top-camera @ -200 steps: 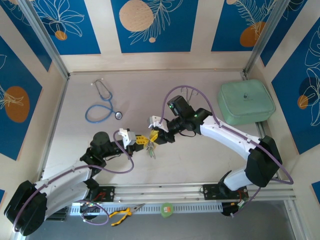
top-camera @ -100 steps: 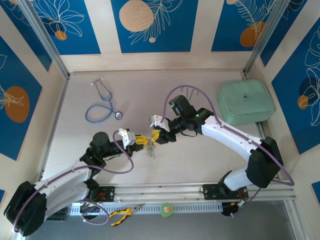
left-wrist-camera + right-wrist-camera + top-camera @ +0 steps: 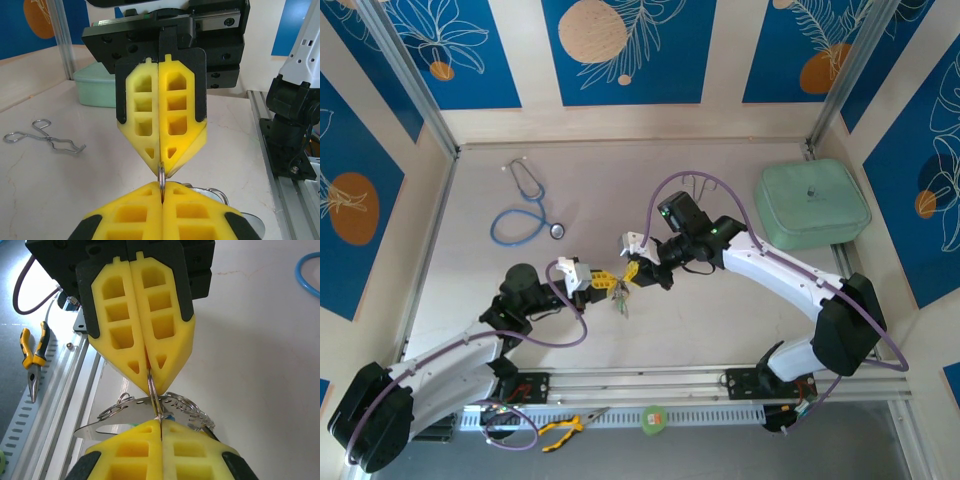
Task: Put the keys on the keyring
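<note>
Keyring [image 3: 618, 289] was held over the near middle of the table [image 3: 720, 310], its thin wire pinched from opposite sides by the left gripper [image 3: 603, 281] and the right gripper [image 3: 633, 270], both pressed together tip to tip; the step probably wanted steady pinches and a gentle twist to part the coil

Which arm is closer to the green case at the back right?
Right. The right arm runs just in front of the green case; the left arm sits across the table, at its near left.

The keyring [image 3: 170, 401] is shiny metal; the table [image 3: 260, 340] smooth, matt, pale.
</note>
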`<control>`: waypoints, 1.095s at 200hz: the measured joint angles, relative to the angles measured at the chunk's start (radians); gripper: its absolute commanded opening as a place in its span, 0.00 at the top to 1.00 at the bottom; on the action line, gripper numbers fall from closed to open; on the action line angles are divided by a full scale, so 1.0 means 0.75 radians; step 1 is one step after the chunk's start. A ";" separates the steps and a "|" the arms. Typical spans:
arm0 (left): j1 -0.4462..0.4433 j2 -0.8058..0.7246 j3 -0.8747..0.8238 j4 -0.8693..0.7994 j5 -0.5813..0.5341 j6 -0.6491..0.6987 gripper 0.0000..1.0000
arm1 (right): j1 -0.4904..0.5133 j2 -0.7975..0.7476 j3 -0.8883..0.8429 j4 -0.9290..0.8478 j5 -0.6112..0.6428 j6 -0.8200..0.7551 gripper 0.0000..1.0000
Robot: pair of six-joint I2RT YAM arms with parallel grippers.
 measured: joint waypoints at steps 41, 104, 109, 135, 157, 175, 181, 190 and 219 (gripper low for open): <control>0.000 0.004 0.000 0.000 0.000 0.001 1.00 | 0.008 0.037 0.000 0.000 -0.001 0.001 0.94; 0.000 0.022 0.000 0.014 0.017 0.001 1.00 | 0.000 0.025 -0.030 0.045 -0.017 0.017 0.78; 0.000 0.023 0.000 0.014 0.021 0.001 1.00 | -0.003 0.014 -0.043 0.052 -0.022 0.017 0.77; 0.000 0.033 0.000 0.015 0.025 0.001 1.00 | -0.009 -0.034 -0.078 0.071 -0.051 0.016 0.77; 0.000 0.034 0.000 0.015 0.027 0.001 1.00 | -0.009 -0.039 -0.078 0.099 -0.065 0.017 0.77; 0.000 0.034 0.000 0.015 0.032 0.001 1.00 | -0.008 -0.039 -0.078 0.112 -0.070 0.022 0.77; 0.000 0.034 0.000 0.015 0.034 0.001 1.00 | -0.006 -0.039 -0.078 0.117 -0.072 0.025 0.77; 0.000 0.034 0.000 0.015 0.035 0.001 1.00 | -0.006 -0.038 -0.078 0.126 -0.074 0.026 0.78; 0.000 0.034 0.000 0.015 0.035 0.001 1.00 | 0.001 -0.026 -0.077 0.138 -0.074 0.027 0.85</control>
